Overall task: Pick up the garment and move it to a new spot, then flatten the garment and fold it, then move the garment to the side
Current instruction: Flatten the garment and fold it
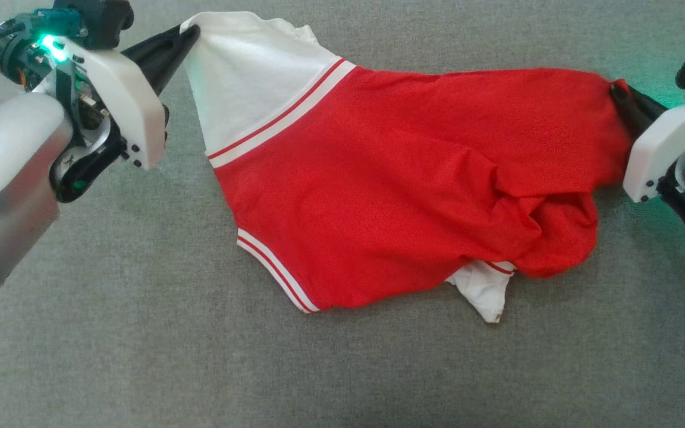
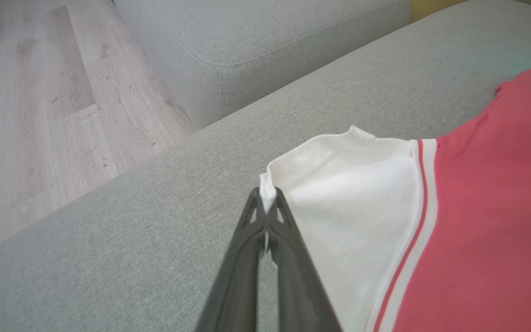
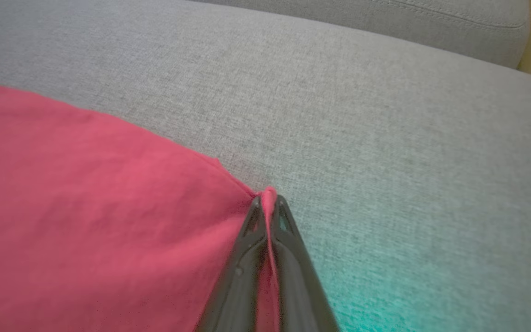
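Garment (image 1: 378,178): red and white, stretched left to right across the grey cushion (image 1: 140,356); its near-right part is bunched.
Left gripper (image 1: 192,34): clamped on the garment's white far-left tip.
Right gripper (image 1: 615,89): pinching the red far-right corner.
Risk: both bites look thin, so a hard pull apart could slip a corner free. The bunched fold may crease.

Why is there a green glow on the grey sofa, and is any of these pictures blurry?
Head view: a green lamp on the left wrist shines, and green tints the sofa by the right gripper. Right wrist view: the same teal tint bottom right; the garment looks soft, slightly out of focus. Left wrist view: even light, fairly sharp, no glare.
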